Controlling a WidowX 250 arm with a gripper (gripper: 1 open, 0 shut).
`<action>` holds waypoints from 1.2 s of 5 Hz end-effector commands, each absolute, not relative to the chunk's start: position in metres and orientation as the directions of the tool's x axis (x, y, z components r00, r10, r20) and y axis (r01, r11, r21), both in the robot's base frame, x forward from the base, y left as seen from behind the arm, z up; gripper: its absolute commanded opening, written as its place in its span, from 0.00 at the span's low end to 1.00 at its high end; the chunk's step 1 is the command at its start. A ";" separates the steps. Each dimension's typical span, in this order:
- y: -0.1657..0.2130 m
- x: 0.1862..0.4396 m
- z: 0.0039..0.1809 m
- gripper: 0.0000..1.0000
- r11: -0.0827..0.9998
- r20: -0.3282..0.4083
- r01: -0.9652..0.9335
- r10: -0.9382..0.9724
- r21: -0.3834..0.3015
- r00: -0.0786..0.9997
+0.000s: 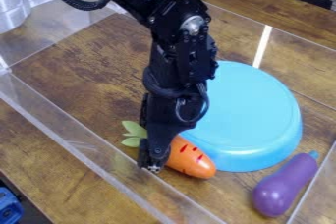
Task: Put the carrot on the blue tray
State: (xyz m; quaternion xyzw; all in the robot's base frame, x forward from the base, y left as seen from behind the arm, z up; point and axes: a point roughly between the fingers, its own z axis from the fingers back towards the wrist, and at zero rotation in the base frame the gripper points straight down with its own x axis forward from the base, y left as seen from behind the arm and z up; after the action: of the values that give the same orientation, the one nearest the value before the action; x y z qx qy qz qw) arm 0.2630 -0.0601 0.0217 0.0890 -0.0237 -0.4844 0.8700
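One carrot [191, 159] just right of the lowered claw [155, 159], claw's opening indiscernible, beside blue tray [250, 110].

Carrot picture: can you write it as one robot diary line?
gripper: at carrot leafy end, grasp unclear | carrot: on table, beside blue tray | purple eggplant: untouched

The worktop [79, 81] is dark wood with visible grain and a faint sheen, walled by clear glossy plastic [59, 120]. The tray [250, 110] is smooth, matt-looking blue plastic. Carrot [192, 158] and eggplant [286, 184] look like smooth plastic. The arm [178, 61] is black, slightly shiny.
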 end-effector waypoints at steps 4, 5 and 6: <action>-0.055 0.276 0.011 1.00 0.504 -0.040 0.849 -0.856 0.160 0.516; -0.055 0.280 0.013 1.00 0.473 -0.033 0.867 -0.875 0.157 0.483; -0.053 0.276 0.015 1.00 0.459 -0.026 0.875 -0.883 0.157 0.468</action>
State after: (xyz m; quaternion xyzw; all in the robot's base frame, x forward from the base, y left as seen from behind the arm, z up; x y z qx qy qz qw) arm 0.2735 -0.0569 0.0166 0.0730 -0.0222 -0.4987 0.8634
